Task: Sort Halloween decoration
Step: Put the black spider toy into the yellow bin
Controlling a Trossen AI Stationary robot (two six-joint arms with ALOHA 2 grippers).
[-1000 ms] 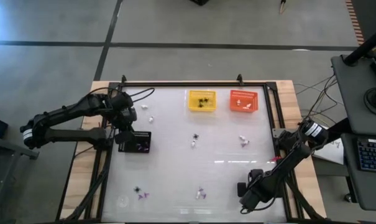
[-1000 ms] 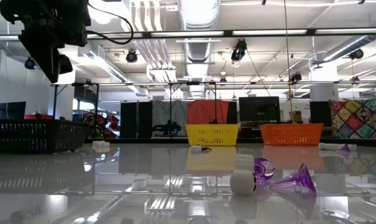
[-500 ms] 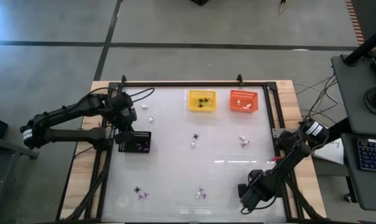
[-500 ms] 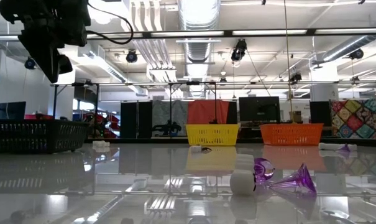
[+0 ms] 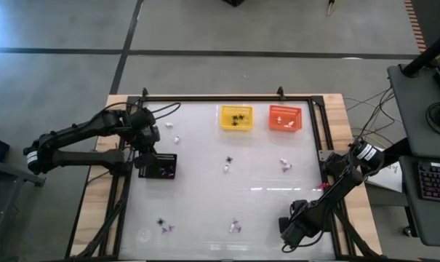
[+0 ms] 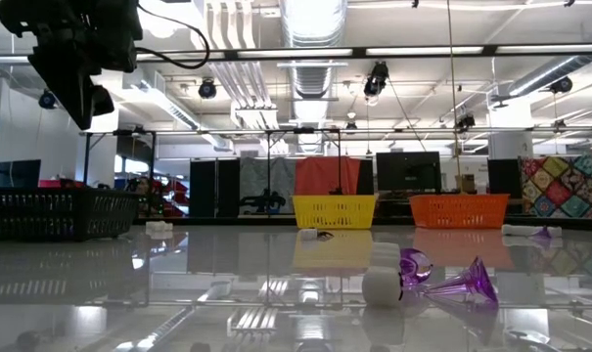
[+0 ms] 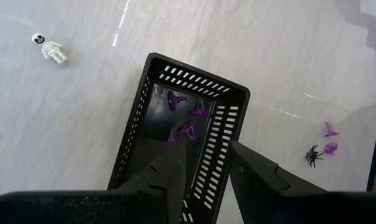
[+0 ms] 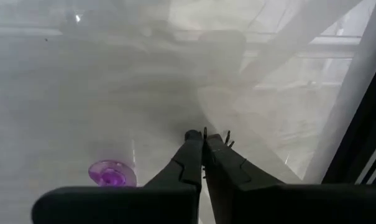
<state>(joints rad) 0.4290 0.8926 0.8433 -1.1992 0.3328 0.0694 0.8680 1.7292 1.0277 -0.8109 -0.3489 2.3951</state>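
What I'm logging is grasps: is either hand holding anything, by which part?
The left hand, open over the black mesh basket, holds nothing. The right hand seems to pinch a tiny black spidery trinket, its held part hidden.

This is a robotics lab set in a large open industrial hall. The low view shows a high ceiling with exposed round silver ventilation ducts (image 6: 310, 24), long fluorescent strip lights (image 6: 432, 51) and hanging cables. Beyond the glossy white worktable (image 5: 227, 196) stand dark flat monitors (image 6: 407, 173) and a patchwork multicoloured quilt (image 6: 565, 186). From above, the floor is bare grey concrete with dark joint lines (image 5: 60, 50), and a grey side desk carrying a black keyboard (image 5: 432, 182) stands beside the wooden-edged, metal-framed rig
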